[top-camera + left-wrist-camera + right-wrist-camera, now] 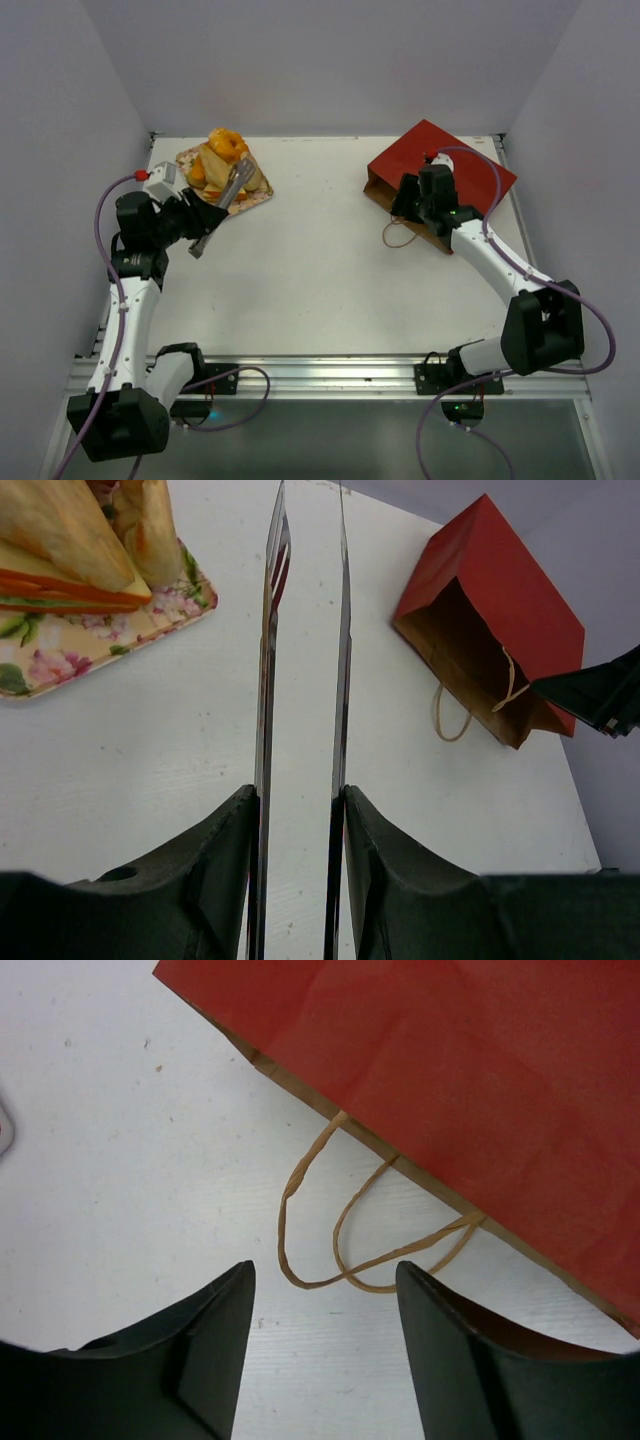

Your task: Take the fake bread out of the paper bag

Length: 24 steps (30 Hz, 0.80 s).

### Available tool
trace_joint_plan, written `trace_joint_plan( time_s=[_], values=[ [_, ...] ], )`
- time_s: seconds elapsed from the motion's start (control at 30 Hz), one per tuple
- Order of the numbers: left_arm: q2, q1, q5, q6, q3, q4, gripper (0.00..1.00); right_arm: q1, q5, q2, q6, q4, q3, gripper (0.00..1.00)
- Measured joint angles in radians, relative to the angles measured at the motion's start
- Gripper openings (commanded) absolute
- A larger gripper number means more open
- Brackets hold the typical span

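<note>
Near edge: both arm bases bolted side by side on the metal rail.

L gripper [308, 510], holding tongs w/ long thin metal blades: blades run almost parallel w/ a narrow gap, slightly parted, nothing between them. It sits over the table's left half, tips reaching just beside/over the near-right edge of the pink-and-green floral square tray [150, 620].

R gripper [322, 1270]: dark fingers spread apart, holding nothing, hovering above bare table just off the bag's mouth. The thin tan cord handles [284, 1220] lie looped on the table between the finger line and the bag edge.

Further back, left: the fake bread [222, 155], small toy bakery pieces, is piled on the floral tray. The orange bun [226, 140] is on top at the back and the yellow triangular sandwich wedge [60, 575] on the tray's near side.

Far right: the large dark-red rectangular paper bag [510, 590] lies on its side, open mouth toward table centre, brown inside showing. Bag and tray are well apart.
</note>
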Motion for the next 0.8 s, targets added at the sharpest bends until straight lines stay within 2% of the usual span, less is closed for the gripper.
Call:
trace_joint_plan(
  time_s=[0.1, 0.37, 0.6, 0.8],
  values=[
    [0.0, -0.026, -0.02, -0.004, -0.011, 0.0, 0.42, 0.0, -0.001, -0.035, -0.003, 0.0, -0.016, 0.74],
    [0.0, -0.155, -0.108, -0.029, -0.026, 0.004, 0.42, 0.0, -0.008, -0.108, -0.009, 0.018, -0.06, 0.77],
    [0.014, -0.325, -0.225, -0.064, -0.044, 0.041, 0.41, 0.0, -0.086, -0.33, -0.01, 0.171, -0.307, 0.82],
    [0.054, -0.484, -0.395, -0.081, -0.113, 0.142, 0.4, 0.009, -0.163, -0.46, -0.014, 0.355, -0.51, 0.86]
  ],
)
